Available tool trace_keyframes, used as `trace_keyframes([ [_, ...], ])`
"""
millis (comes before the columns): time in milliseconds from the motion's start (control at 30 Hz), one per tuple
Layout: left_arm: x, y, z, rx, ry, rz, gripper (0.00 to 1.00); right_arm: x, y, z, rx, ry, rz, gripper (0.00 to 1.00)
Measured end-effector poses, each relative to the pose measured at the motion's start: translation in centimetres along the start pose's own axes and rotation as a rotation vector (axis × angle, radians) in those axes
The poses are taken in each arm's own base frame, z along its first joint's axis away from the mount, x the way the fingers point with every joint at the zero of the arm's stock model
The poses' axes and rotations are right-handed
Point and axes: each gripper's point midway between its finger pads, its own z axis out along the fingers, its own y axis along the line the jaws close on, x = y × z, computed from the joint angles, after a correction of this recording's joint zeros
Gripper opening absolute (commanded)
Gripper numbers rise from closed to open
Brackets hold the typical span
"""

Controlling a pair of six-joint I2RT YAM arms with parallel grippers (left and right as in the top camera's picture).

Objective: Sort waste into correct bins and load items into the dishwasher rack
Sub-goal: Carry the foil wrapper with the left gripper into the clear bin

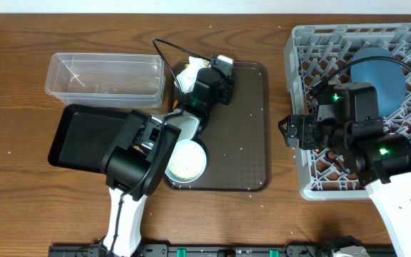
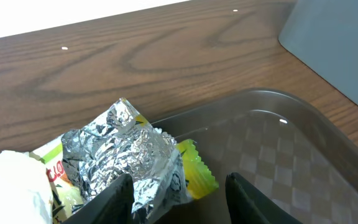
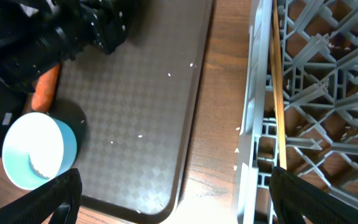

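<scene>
The green-and-silver wrapper [image 2: 129, 149] lies crumpled at the back left of the brown serving tray [image 2: 272, 149], beside a white tissue [image 2: 11, 186]. My left gripper [image 2: 182, 202] stands open around the wrapper's right edge, its left finger against the foil and its right finger apart from it. In the overhead view that gripper [image 1: 204, 75] is by the wrapper [image 1: 188, 77]. My right gripper [image 3: 188, 202] hangs open and empty over the gap between tray and dishwasher rack [image 3: 328, 81]. Chopsticks [image 3: 275, 81] lie along the rack's rim. A blue plate [image 1: 377, 71] sits in the rack [image 1: 298, 50].
The clear tub [image 1: 105, 75] and the black tray [image 1: 77, 135] sit left of the brown tray [image 1: 248, 143]. A white bowl [image 3: 36, 149] stands at that tray's front left, with an orange carrot [image 3: 45, 87] behind it. Rice grains dot the tray.
</scene>
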Motion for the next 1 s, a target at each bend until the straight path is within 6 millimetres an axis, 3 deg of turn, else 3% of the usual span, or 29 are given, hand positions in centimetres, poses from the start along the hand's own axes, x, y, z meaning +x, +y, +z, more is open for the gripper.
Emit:
trace_keyframes([
  [167, -0.3, 0.0, 0.1, 0.001, -0.019, 0.022, 0.45, 0.1, 0.0, 0.1, 0.001, 0.007, 0.001, 0.89],
  [267, 0.0, 0.0, 0.4, 0.000, -0.025, 0.024, 0.27, 0.1, 0.0, 0.1, 0.001, 0.007, 0.001, 0.89],
  [400, 1.8, 0.1, 0.9, -0.002, 0.015, 0.032, 0.19, 0.2, -0.1, 0.1, 0.002, 0.010, 0.002, 0.88],
  [467, 2.1, 0.2, 1.0, -0.002, 0.022, 0.029, 0.06, 0.3, -0.1, 0.1, 0.003, 0.015, 0.002, 0.88],
  [733, 3.1, -1.5, -0.1, 0.093, 0.123, 0.022, 0.06, 0.3, -0.1, 0.1, 0.004, 0.017, 0.003, 0.88],
  [867, -0.7, -2.7, -3.9, 0.147, 0.157, -0.012, 0.06, 0.4, -0.1, 0.1, 0.004, 0.021, 0.003, 0.88],
  [1000, -7.0, -3.2, -9.8, 0.161, 0.120, -0.025, 0.06, 0.4, -0.1, 0.1, 0.004, 0.020, 0.003, 0.88],
])
